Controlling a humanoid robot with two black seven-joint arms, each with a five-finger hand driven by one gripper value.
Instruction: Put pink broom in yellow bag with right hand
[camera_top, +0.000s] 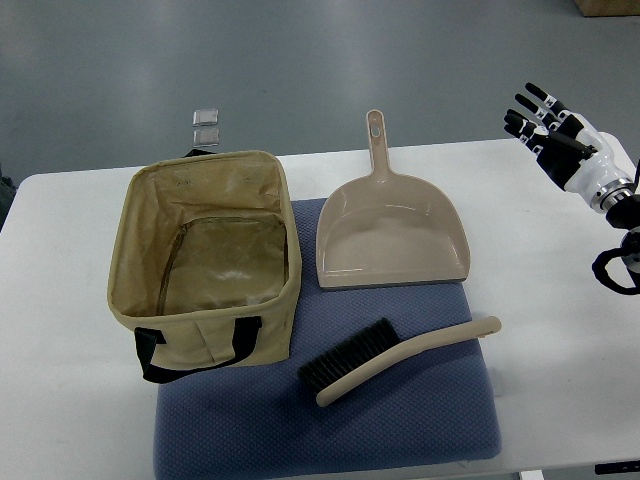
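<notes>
Desk (560, 300) surface, white, carries a blue mat (330, 420), and on that mat stand 3 things: the yellow bag (205, 255) at the left with its mouth open upward, a beige dustpan (392, 232) beside it, and the pink broom (400, 358) lying flat nearer the robot. The broom rests just in front of the dustpan's lip and to the right of the bag, close to it but apart.

Only 1 hand shows: the right hand (560, 135), raised at the picture's right edge above the desk's far right corner, fingers spread and holding nothing. The left arm is out of view.

From that hand the broom lies toward the left and nearer the robot, well apart. Its long axis runs almost across the view, slightly tilted: the handle end (485, 326) points right and a little away, toward the hand's side, while the dark bristles (348, 358) point left toward the bag. The handle looks like the nearer part to grasp.
</notes>
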